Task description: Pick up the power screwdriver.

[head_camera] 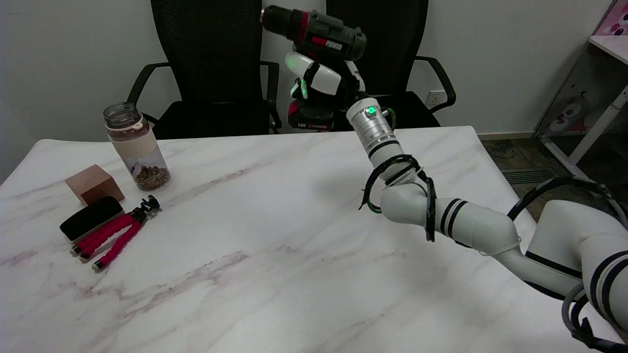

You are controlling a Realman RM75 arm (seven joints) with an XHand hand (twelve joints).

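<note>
— Well, what carries everything?
— A white marbled tabletop, with two black office chairs behind its far edge.
— And the right arm?
— The right arm reaches in from the lower right, and its robot hand grips the handle of the power screwdriver, fingers wrapped around it.
— Where is the tool?
— In the air above the tabletop's far edge, clear of the surface, chuck pointing left, battery pack below the robot hand.
— Anything smaller?
— At the left: a clear jar with brown bits at its bottom, a brownish block, a black flat case touching it, and a red-legged mini tripod lying just beside the case.
</note>
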